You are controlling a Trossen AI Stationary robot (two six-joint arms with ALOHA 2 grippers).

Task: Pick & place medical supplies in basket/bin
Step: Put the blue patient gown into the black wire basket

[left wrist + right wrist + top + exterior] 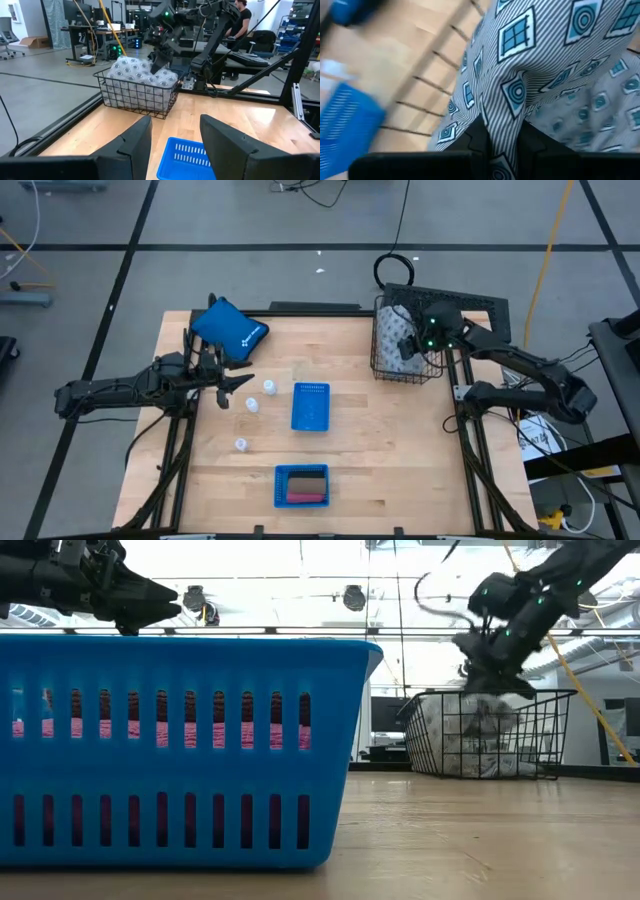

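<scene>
While your right tool (413,346) moves at about rim height over the black wire basket (436,372) at the far right of the desk (400,450), its fingers are pinched on a fold of the patterned white cloth bundle (131,70) lying in that basket. The right wrist view shows striped, square-printed fabric caught between the two dark fingers. So the step in hand looks like the place step for this soft item, or a re-grip on it; you can't tell which from here.

Your left tool (236,385) hovers on the left side of the desk beside a blue pouch (229,328), jaws partly apart, holding nothing.

Three small white bottles (252,405) stand on the desk just right of that left tool, loosely grouped, apart from each other. Two blue trays sit mid-desk: the far tray (310,406) looks bare, the near tray (302,485) holds pink and dark blocks (305,497).

Next move, judged: let go of the cloth and lift your right tool straight up, clear of the wire rim so it doesn't snag. Then send the left tool to the closest bottle; they're small and could tip, so come down centred with the jaws wide enough.
</scene>
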